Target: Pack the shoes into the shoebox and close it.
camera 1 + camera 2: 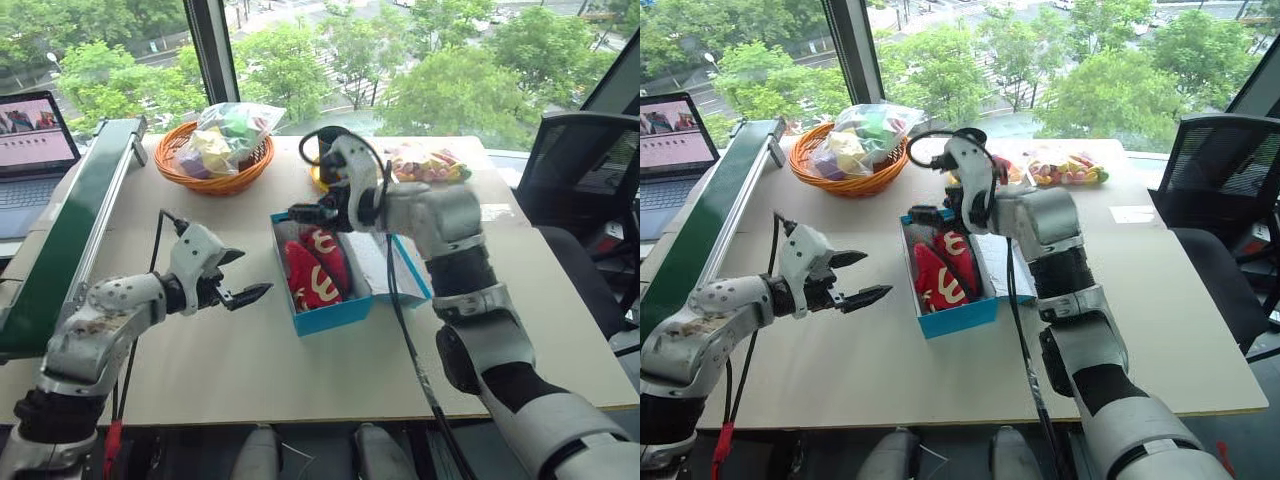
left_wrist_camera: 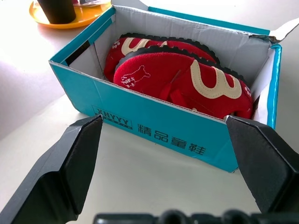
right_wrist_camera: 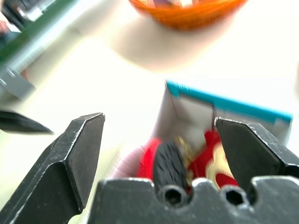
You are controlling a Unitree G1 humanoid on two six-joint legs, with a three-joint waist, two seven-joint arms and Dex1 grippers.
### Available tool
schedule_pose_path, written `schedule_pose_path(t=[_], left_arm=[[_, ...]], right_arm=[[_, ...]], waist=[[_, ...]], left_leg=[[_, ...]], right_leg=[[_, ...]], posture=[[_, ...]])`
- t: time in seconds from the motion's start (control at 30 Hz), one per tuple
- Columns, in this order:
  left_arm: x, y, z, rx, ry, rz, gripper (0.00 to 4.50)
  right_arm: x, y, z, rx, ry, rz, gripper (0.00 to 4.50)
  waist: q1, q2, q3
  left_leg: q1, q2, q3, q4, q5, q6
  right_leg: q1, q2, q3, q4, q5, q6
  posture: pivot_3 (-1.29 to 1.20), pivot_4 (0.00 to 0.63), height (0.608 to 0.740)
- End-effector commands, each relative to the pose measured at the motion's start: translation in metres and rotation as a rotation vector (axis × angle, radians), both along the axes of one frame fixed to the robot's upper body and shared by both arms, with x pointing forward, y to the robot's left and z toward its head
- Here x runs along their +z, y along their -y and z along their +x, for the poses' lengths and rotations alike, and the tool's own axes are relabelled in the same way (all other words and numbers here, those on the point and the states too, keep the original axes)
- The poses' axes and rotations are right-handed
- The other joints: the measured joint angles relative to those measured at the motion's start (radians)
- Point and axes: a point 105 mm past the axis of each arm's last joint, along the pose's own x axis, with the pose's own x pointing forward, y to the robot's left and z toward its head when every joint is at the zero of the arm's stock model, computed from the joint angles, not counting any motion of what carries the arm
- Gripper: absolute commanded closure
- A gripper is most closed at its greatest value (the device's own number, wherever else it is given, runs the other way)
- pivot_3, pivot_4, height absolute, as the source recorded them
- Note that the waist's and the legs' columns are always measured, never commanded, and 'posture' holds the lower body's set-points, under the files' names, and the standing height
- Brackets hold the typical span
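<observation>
In the middle of the head view I see the shoebox (image 1: 322,312) on the pale table (image 1: 230,360), its lid (image 1: 395,268) folded back to the right. Both shoes (image 1: 316,270) lie inside it, side by side on their edges, red with pale curly marks.

My right gripper (image 1: 300,214) hangs above the far end of the box, and its fingers (image 3: 79,158) stand wide apart with nothing between them; in its wrist view the shoes are below, inside the box. My left gripper (image 1: 246,276) is at the left of the box, near but not touching, its jaws also wide open and empty, pointing at the blue side wall.

In the upper left part of the frame stands an orange basket (image 1: 216,176) with a crinkly bag (image 1: 225,135) in it. Another bag of colourful items (image 1: 430,163) lies at the upper right of the table. A laptop (image 1: 32,150) is at the left edge.
</observation>
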Motion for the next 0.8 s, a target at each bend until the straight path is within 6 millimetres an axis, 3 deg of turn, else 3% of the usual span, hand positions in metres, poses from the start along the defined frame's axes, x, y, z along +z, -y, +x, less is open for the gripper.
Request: schedule_pose_path(t=[0.03,0.13,0.27,0.4,0.47,0.6,0.73,0.8], left_arm=[[0.012,0.004,0.003,-0.059,0.04,0.031,0.0],[0.017,0.017,0.001,-0.153,0.026,0.046,0.0],[0.025,0.029,-0.001,-0.282,0.011,0.056,0.0],[0.037,0.029,0.011,-0.324,0.029,0.07,0.0],[0.04,0.028,0.015,-0.339,0.024,0.073,0.0],[0.042,0.028,0.023,-0.36,0.022,0.106,0.0],[0.048,0.033,0.025,-0.386,0.019,0.094,0.0],[0.055,0.037,0.022,-0.419,0.016,0.084,0.0]], right_arm=[[0.027,0.016,-0.011,0.011,0.041,0.087,0.02],[0.025,0.045,-0.031,0.037,0.034,0.101,0.02],[0.013,0.075,-0.07,0.1,0.032,0.037,1.06],[0.011,0.111,-0.08,-0.027,0.016,0.099,2.41],[-0.006,0.119,-0.097,-0.019,-0.002,0.035,3.12],[-0.06,0.131,-0.135,-0.006,-0.146,0.011,4.47],[-0.106,0.145,-0.139,-0.134,-0.21,-0.108,4.47],[-0.123,0.145,-0.137,-0.167,-0.239,-0.082,4.47]], waist=[[0.001,0.0,0.0],[0.012,0.0,0.0],[0.014,0.0,0.0],[-0.007,0.002,0.002],[-0.004,0.002,0.002],[0.002,0.002,0.002],[0.0,0.002,0.002],[-0.004,0.002,0.002]], left_leg=[[0.0,0.0,0.0,0.0,0.0,0.0],[-0.001,0.0,0.0,0.0,0.0,0.0],[-0.002,-0.001,-0.001,0.0,0.0,0.0],[-0.002,-0.001,0.0,0.001,0.0,0.001],[0.0,0.0,0.0,0.001,0.0,0.001],[-0.001,-0.001,0.0,0.001,0.0,0.001],[-0.003,-0.002,0.0,0.003,-0.001,0.001],[-0.002,-0.002,0.0,0.005,-0.001,0.001]], right_leg=[[0.0,0.0,0.0,0.0,0.0,0.0],[0.001,-0.001,-0.001,0.0,0.0,0.0],[0.001,-0.002,-0.002,-0.002,0.0,0.0],[0.0,-0.001,-0.001,-0.001,0.0,0.001],[0.001,0.0,0.0,0.0,-0.001,0.001],[0.002,0.0,-0.001,-0.002,-0.002,0.003],[0.002,-0.002,0.0,-0.002,-0.002,0.003],[0.002,-0.002,0.0,-0.001,-0.004,0.007]], posture=[[0.0,0.15,0.734],[0.0,0.15,0.734],[0.0,0.15,0.734],[0.0,0.15,0.734],[0.0,0.15,0.734],[0.0,0.15,0.734],[0.0,0.15,0.734],[0.0,0.15,0.734]])
